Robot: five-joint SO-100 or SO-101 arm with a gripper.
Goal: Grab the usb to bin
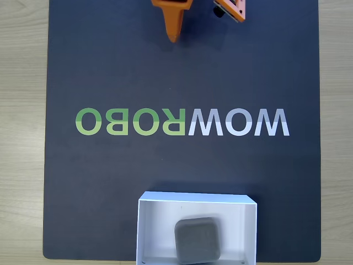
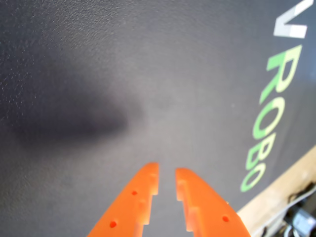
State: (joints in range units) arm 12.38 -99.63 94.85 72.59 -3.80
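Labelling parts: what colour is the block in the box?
Matte grey block, clearest in the fixed view.

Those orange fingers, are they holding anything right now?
No. The fingers have a narrow gap with only dark mat behind it. The grey usb already lies inside the white bin, far from the gripper.

We see a dark grey mat (image 1: 110, 182) with rounded corners lying on a pale wooden table (image 1: 22, 138), whose grain shows along both sides in the fixed view. Across the mat runs the printed word WOWROBO (image 1: 182, 122), upside down, half white and half green. In the wrist view we find even light, a soft shadow (image 2: 74, 123) on the textured mat.
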